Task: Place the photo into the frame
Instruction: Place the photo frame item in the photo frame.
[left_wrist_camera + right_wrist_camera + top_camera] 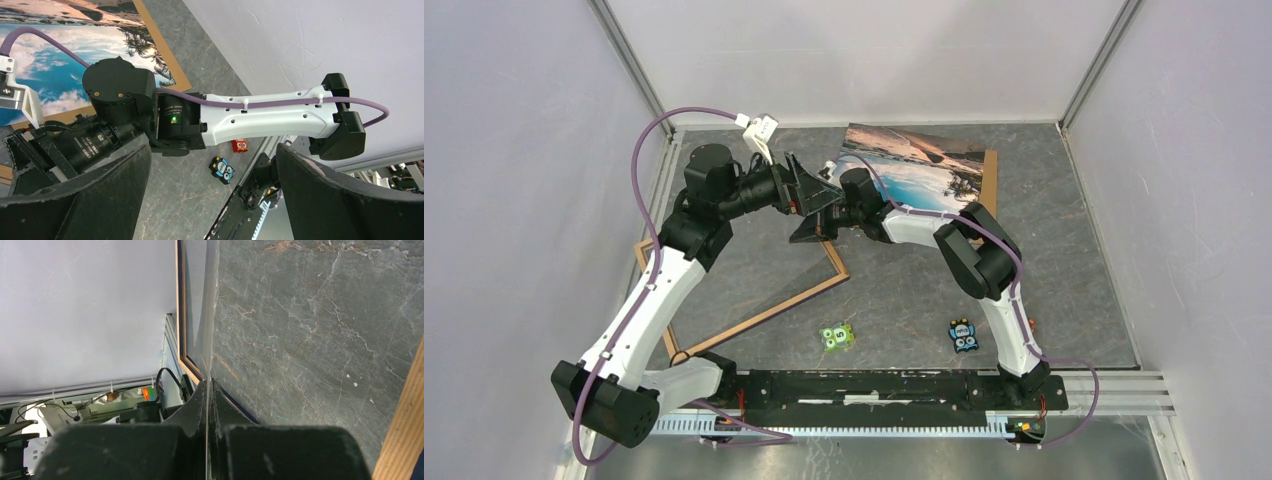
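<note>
Right gripper (210, 390) is pressed shut on a thin clear edge at the far right corner of the frame (764, 312), forearm reaching leftward. We see the photo (924, 170) far and right of it, lying flat, long side running left-right, nearer this arm. Left gripper (812, 190) hangs spread wide just beside, holding nothing.

Frame (764, 312) light wood (matt); photo (924, 175) smooth printed paper; table (904, 300) grey marbled stone-look.

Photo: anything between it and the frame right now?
Yes: the left gripper and the right gripper, pinching a clear sheet, meet between the photo and the frame, and the right arm covers the photo's near edge.
</note>
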Robot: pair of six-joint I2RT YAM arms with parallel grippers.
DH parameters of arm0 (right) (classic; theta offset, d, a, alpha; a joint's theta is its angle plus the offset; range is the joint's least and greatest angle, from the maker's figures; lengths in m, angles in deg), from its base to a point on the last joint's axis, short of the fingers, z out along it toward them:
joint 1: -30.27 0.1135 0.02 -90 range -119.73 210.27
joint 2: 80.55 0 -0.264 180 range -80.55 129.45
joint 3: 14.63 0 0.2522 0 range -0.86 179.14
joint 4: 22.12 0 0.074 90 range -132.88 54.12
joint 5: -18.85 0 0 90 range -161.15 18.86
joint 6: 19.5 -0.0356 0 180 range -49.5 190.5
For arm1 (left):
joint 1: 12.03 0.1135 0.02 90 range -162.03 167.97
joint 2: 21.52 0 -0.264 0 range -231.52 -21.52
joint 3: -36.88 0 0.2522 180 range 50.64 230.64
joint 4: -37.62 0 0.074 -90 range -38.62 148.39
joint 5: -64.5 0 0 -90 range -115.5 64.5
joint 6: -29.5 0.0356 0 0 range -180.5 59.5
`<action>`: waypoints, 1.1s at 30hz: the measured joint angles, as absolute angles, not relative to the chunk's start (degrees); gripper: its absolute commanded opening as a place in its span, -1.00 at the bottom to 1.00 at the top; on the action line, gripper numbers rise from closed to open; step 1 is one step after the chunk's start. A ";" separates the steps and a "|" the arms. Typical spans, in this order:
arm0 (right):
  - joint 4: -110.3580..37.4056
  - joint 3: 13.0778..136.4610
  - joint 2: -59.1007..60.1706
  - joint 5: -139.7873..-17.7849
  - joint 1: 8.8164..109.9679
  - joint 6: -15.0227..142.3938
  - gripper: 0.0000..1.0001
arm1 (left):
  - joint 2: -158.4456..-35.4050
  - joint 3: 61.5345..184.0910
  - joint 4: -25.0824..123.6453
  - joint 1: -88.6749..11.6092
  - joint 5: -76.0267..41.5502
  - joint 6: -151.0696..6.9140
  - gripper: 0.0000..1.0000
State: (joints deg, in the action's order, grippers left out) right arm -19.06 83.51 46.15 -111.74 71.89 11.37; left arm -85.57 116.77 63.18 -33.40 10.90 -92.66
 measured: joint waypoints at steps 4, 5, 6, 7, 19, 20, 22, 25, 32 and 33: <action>-19.15 82.90 45.89 -111.92 71.89 11.37 -1.00 | -85.59 116.75 63.13 -33.40 11.03 -92.68 1.00; -19.28 82.77 45.84 -111.94 71.89 11.37 -1.00 | -85.61 116.68 63.00 -33.40 11.06 -92.68 1.00; -19.35 82.66 45.82 -112.09 71.89 11.39 -1.00 | -85.64 116.62 62.94 -33.40 11.06 -92.68 1.00; -19.41 82.62 45.82 -112.18 71.89 11.39 -1.00 | -85.64 116.58 62.91 -33.40 11.06 -92.68 1.00; -21.44 82.55 45.60 -113.14 71.89 12.13 -1.00 | -85.66 116.31 62.76 -33.40 11.08 -92.68 1.00; -21.44 82.42 45.51 -113.14 71.89 12.15 -1.00 | -85.66 116.25 62.76 -33.40 11.08 -92.68 1.00; -21.47 81.94 45.16 -113.17 71.89 12.22 -1.00 | -85.66 116.23 62.76 -33.40 11.08 -92.68 1.00; -21.51 81.72 44.99 -113.54 71.89 12.35 -1.00 | -85.66 116.23 62.76 -33.40 11.08 -92.68 1.00; -25.07 83.80 45.14 -114.96 71.89 14.32 -1.00 | -85.66 116.14 62.76 -33.40 11.08 -92.68 1.00; -25.40 84.41 45.23 -115.26 71.89 14.47 -1.00 | -85.66 116.14 62.76 -33.40 11.08 -92.68 1.00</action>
